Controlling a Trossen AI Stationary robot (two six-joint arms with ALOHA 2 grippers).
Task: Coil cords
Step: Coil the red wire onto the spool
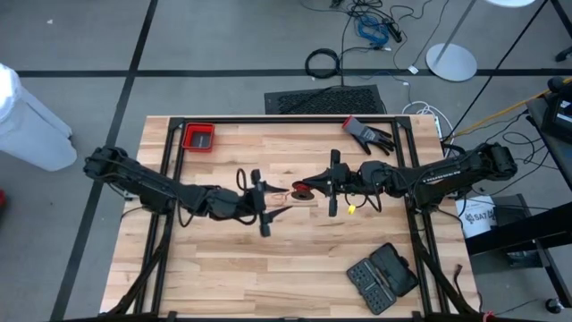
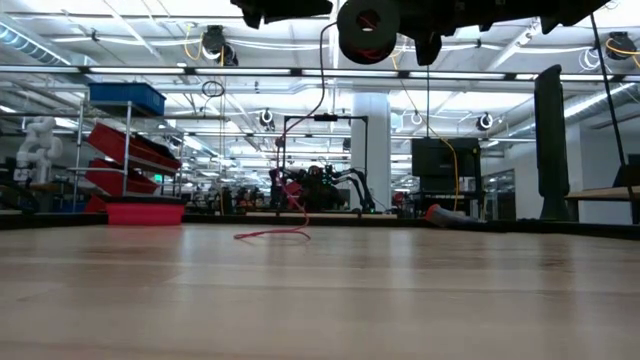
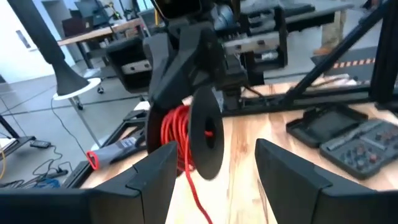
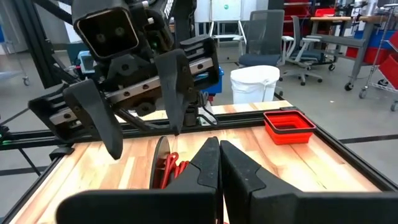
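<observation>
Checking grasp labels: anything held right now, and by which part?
Right gripper holds the black spool wound with thin red cord, apparently at its flange edge. Left gripper is open and empty.

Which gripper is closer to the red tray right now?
Left. The left gripper sits mid-table, on the red tray side of centre. The right gripper, shut on the spool, is farther across the table.

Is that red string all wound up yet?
No. Red cord hangs from the raised black spool; its loose end lies on the table.
</observation>
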